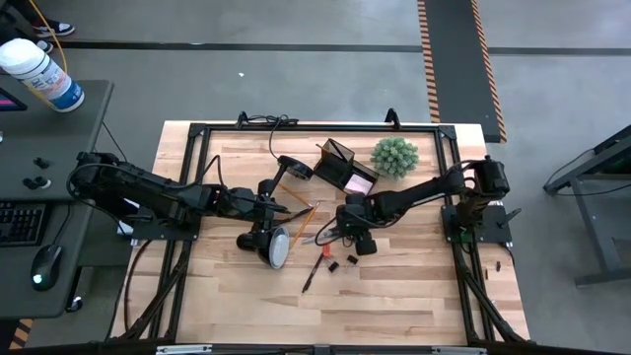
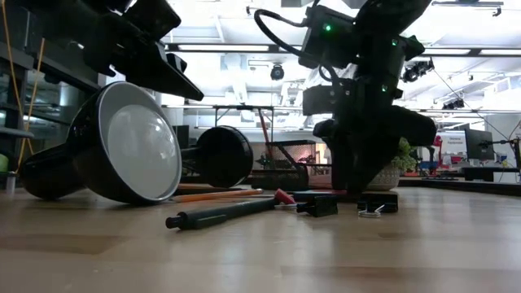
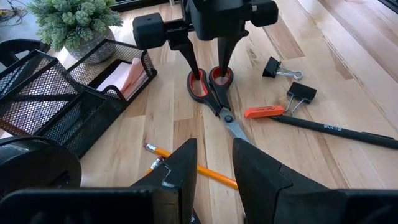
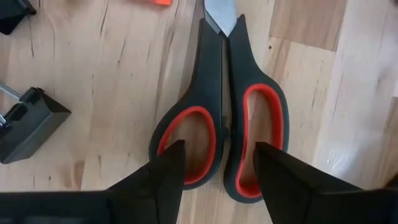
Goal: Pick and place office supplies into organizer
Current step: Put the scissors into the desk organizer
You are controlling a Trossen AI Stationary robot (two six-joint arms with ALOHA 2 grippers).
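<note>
The table [image 3: 348, 74] is pale planked wood with visible grain and a smooth, lightly sheened finish. The scissors [image 4: 221, 118] have matt black plastic handles lined with glossy red-orange inside the loops, and bare metal blades. The organizer [image 3: 68, 93] is black wire mesh, and the sticky-note pad [image 3: 127, 76] in it is pink paper. The binder clips [image 3: 301, 93] are matt black with shiny wire handles. The pen [image 3: 336, 129] is smooth black plastic. The pencil [image 3: 186, 163] is painted yellow-orange. The lamp [image 2: 122, 142] shade is glossy black outside, matt pale inside.
</note>
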